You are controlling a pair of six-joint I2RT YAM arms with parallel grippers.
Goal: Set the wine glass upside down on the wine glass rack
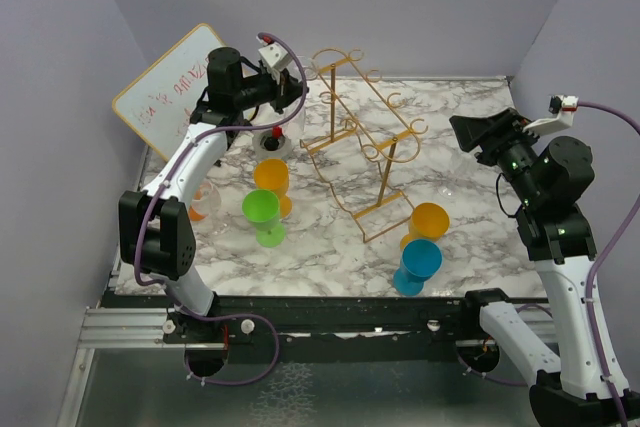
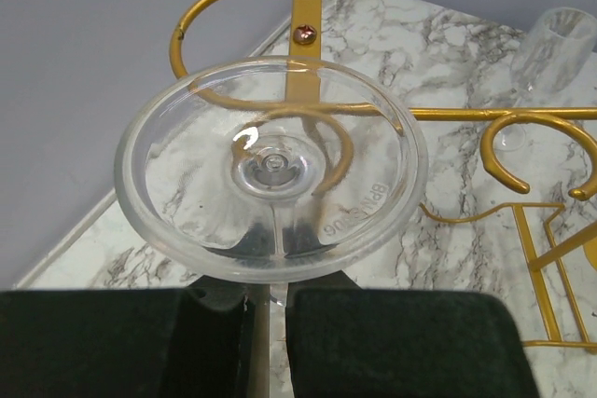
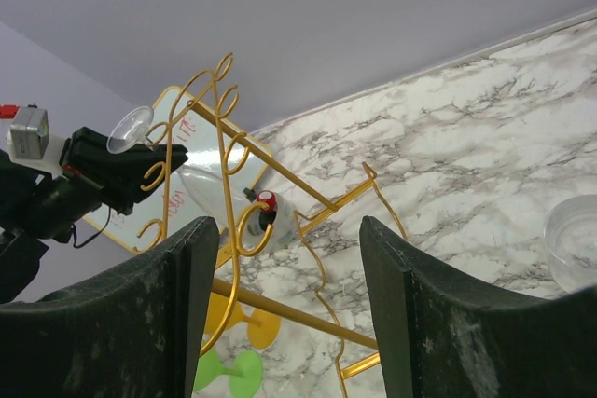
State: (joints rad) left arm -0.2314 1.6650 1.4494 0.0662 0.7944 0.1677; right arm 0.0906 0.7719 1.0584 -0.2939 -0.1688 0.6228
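Note:
My left gripper [image 2: 270, 303] is shut on the stem of a clear wine glass [image 2: 270, 170], whose round foot faces the wrist camera. In the right wrist view the foot [image 3: 129, 128] sits above the left gripper [image 3: 112, 170]; the bowl shows below it. The glass is raised at the left end of the gold wire wine glass rack [image 1: 362, 137], with scroll hooks [image 2: 308, 128] right behind the foot. In the top view the left gripper [image 1: 295, 82] hovers beside the rack's top arm. My right gripper [image 1: 462, 133] stands open to the right of the rack [image 3: 224, 184], its fingers [image 3: 177, 314] wide apart and empty.
Orange [image 1: 271, 177] and green [image 1: 262, 212] cups stand left of the rack, orange [image 1: 428, 222] and blue [image 1: 418, 262] cups near the front right. A whiteboard [image 1: 165, 97] leans at the back left. Another clear glass [image 3: 574, 240] stands right of the rack, and a red-capped clear object [image 1: 275, 137] behind.

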